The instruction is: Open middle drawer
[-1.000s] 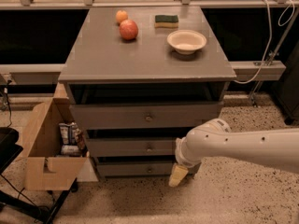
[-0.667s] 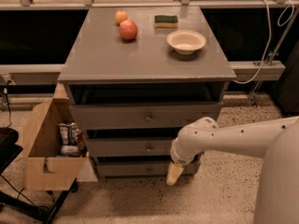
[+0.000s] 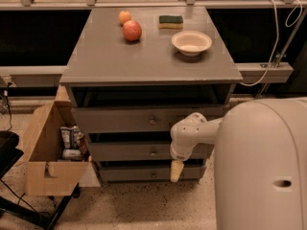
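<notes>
grey middle drawer (image 3: 120, 151) looks shut, so your whole pull is left: the tool (image 3: 176, 170) hangs low right of its knob (image 3: 153, 152), and you cannot tell its opening.

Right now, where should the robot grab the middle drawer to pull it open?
Probably by the small round knob centred on the front of the middle drawer, coming straight in from the front. The face is flat, and the knob is the only part sticking out. The end effector hangs lower, right of the knob in the view, before the lowest drawer.
</notes>
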`<state>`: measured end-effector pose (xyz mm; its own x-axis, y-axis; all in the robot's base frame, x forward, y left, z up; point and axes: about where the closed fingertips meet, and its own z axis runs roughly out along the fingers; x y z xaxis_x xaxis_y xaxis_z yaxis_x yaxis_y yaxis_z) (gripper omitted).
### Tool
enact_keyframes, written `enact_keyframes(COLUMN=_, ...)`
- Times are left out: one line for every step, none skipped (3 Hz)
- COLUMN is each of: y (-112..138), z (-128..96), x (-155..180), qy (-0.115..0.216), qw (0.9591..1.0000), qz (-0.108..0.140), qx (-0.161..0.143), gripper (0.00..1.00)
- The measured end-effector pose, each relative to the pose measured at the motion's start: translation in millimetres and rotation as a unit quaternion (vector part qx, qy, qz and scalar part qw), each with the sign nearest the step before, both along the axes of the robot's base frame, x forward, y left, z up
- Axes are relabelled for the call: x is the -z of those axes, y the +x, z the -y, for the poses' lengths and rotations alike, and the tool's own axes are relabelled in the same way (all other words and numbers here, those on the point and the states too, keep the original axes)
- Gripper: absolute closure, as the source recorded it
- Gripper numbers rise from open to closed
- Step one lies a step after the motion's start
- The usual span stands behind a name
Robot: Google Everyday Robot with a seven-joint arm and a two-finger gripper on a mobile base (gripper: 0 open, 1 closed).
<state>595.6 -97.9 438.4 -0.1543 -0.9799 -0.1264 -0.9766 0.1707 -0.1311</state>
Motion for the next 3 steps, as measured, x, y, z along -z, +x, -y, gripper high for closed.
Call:
enact_keyframes(y=15.8, z=13.5, x=3.9, qy=-0.033, qw=0.9994, qz=0.003, qx=0.010, gripper=0.00)
enact_keyframes(y=15.8, z=13.5, x=3.9, qy=-0.033, qw=0.9994, qz=0.003, qx=0.010, gripper=0.00)
enact_keyframes(y=12.8, z=15.9, x=11.4, qy=-0.015, qw=0.9998, qz=-0.002, qx=0.013, gripper=0.00)
